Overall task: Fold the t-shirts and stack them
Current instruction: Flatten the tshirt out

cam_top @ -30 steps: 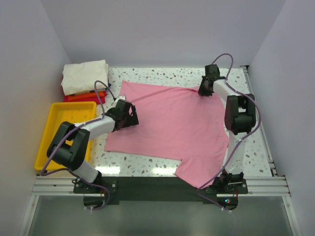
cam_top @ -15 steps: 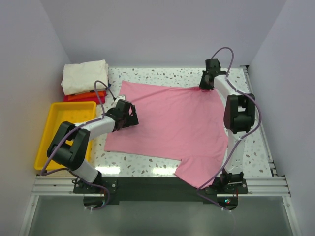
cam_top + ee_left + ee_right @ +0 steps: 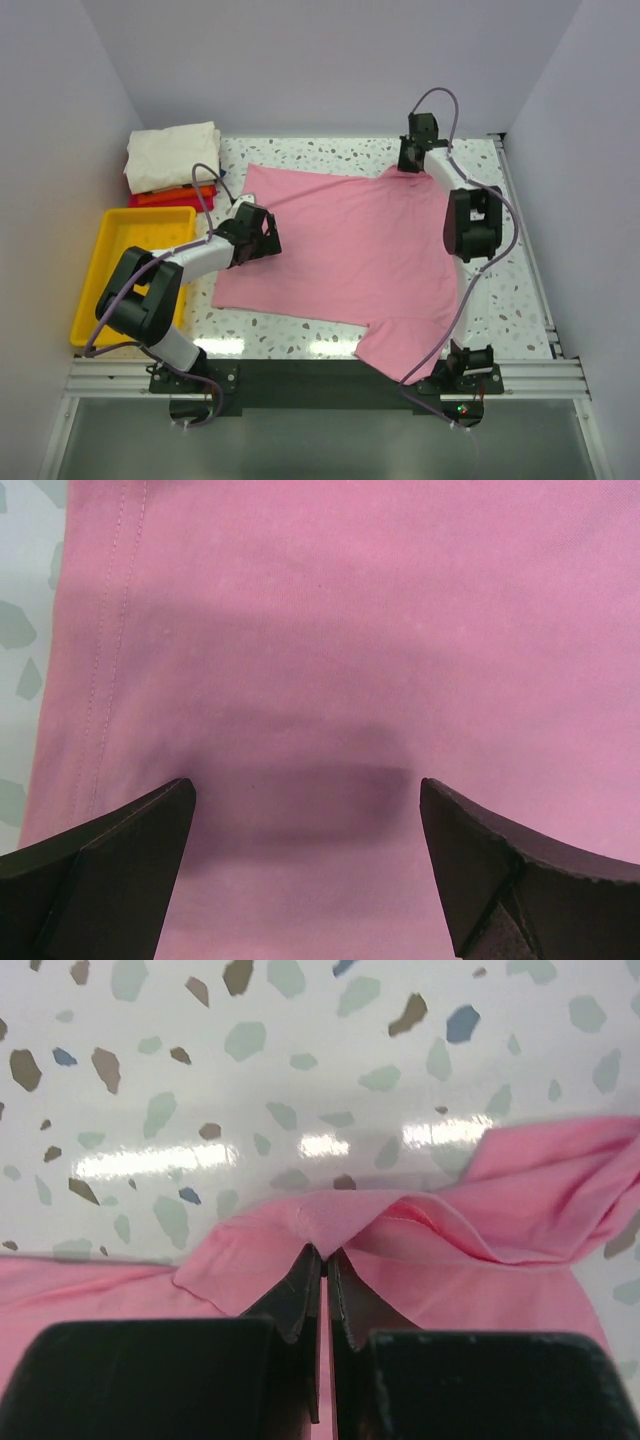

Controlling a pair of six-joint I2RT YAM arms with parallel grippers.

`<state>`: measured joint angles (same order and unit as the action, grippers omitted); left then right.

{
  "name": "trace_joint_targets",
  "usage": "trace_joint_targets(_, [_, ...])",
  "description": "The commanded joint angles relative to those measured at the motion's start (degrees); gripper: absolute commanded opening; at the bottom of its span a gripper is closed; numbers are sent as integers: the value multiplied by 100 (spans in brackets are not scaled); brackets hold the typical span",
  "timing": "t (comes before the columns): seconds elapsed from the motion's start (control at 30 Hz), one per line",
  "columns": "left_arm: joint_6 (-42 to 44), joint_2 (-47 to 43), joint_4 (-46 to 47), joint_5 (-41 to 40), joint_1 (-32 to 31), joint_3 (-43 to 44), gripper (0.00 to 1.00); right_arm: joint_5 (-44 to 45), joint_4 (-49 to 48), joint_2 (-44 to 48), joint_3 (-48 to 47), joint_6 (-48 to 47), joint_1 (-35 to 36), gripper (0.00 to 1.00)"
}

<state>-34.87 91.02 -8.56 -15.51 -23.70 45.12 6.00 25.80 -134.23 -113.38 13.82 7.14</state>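
A light pink t-shirt [image 3: 340,250] lies spread flat across the speckled table. My right gripper [image 3: 406,167] is at its far edge, shut on a small pinched peak of the pink cloth [image 3: 330,1222], which tents up over the fingertips [image 3: 300,1285]. My left gripper [image 3: 270,238] hovers low over the shirt's left side, near the stitched hem [image 3: 108,630]. Its jaws stand wide open over flat pink cloth [image 3: 350,630] with nothing between them. A folded stack sits at the back left, a cream-white shirt [image 3: 172,155] on top of an orange one [image 3: 175,194] and a red one [image 3: 160,204].
A yellow plastic tray [image 3: 110,290] stands left of the pink shirt, just in front of the folded stack. Bare terrazzo table [image 3: 500,300] shows right of the shirt and beyond its far edge [image 3: 300,1060]. Walls close in on three sides.
The right gripper has closed on the shirt's far edge and moved back and slightly left, drawing that edge with it. The left arm has not moved.
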Motion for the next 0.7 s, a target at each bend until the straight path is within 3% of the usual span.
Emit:
trace_joint_targets(0.0, [33, 161, -155, -58, 24, -30, 100, -134, -94, -339, -684, -450, 139, 0])
trace_joint_targets(0.37, [68, 232, -164, 57, 24, -4, 100, -415, -260, -1052, -1448, -925, 279, 0])
trace_joint_targets(0.67, [59, 100, -181, 136, 24, -117, 100, -152, -558, -1456, -1941, -960, 394, 1])
